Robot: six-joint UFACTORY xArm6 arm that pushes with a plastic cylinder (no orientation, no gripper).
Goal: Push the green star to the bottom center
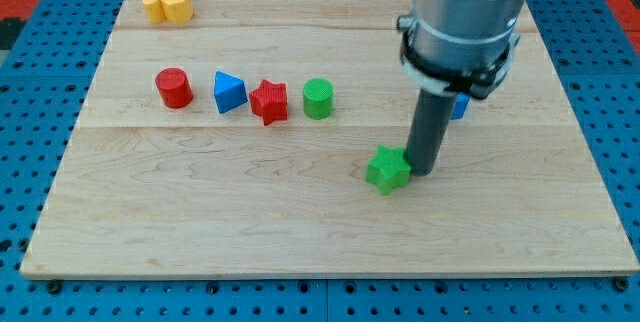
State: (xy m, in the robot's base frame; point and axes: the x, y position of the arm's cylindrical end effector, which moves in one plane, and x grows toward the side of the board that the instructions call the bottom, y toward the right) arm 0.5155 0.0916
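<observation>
The green star [387, 169] lies on the wooden board [200, 222], a little right of centre and below the middle. My tip [422, 170] stands right beside the star, touching or nearly touching its right side. The dark rod rises from there to the grey arm body at the view's top right.
A row at the upper left holds a red cylinder [174, 88], a blue triangular block [229, 92], a red star [269, 101] and a green cylinder [318, 98]. Two yellow blocks [166, 6] sit at the top left corner. A blue block [460, 107] shows partly behind the rod.
</observation>
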